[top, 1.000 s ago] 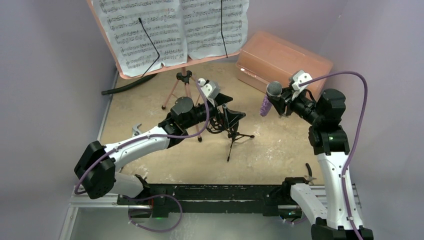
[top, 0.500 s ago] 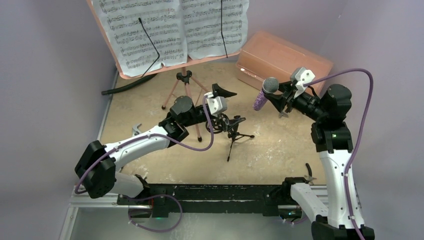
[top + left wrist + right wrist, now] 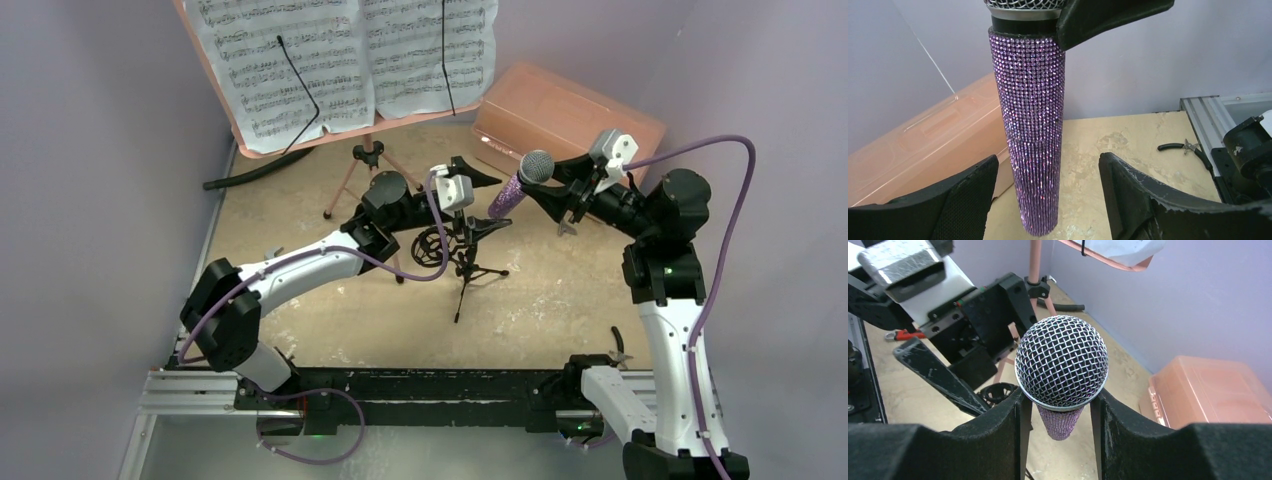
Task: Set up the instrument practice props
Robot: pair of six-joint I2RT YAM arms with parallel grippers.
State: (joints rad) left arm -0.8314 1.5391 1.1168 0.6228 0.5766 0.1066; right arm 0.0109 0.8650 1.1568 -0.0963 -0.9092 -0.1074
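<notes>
Purple microphone (image 3: 1030,125) in right gripper (image 3: 1060,402), between spread left gripper (image 3: 1048,170) jaws.

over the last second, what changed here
The right jaws, shut on the microphone, carried it left toward the centre. The left jaws moved off the mic stand and now straddle the microphone's body, open, not touching. Music stand, pages and box stayed put.

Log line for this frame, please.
right tool: shut on microphone | left tool: open, straddling microphone body | mic stand: upright, below
</notes>
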